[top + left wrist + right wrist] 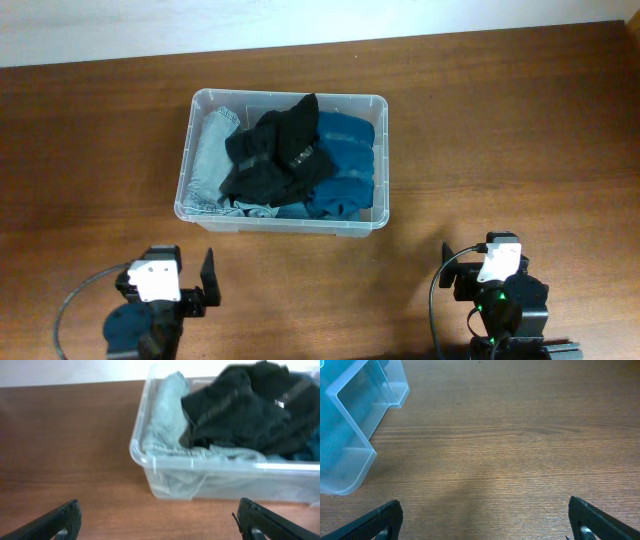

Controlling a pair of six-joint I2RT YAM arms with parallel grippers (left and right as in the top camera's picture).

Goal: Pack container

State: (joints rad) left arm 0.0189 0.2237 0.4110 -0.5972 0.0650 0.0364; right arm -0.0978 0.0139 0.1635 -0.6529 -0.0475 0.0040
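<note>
The container (283, 222) is a clear plastic bin at the table's middle. It holds a pale grey-green garment (212, 150) at the left, a black garment (275, 150) heaped in the middle and a blue garment (345, 165) at the right. My left gripper (160, 520) is open and empty over bare wood, short of the bin's near wall (225, 480). In the overhead view it (188, 283) sits in front of the bin's left corner. My right gripper (482, 520) is open and empty, with the bin's corner (355, 445) at its far left. Its arm (497, 268) is at the front right.
The brown wooden table (480, 130) runs to a pale wall at the back. Both grippers sit at the front edge with cables beside them. Bare wood lies left, right and in front of the bin.
</note>
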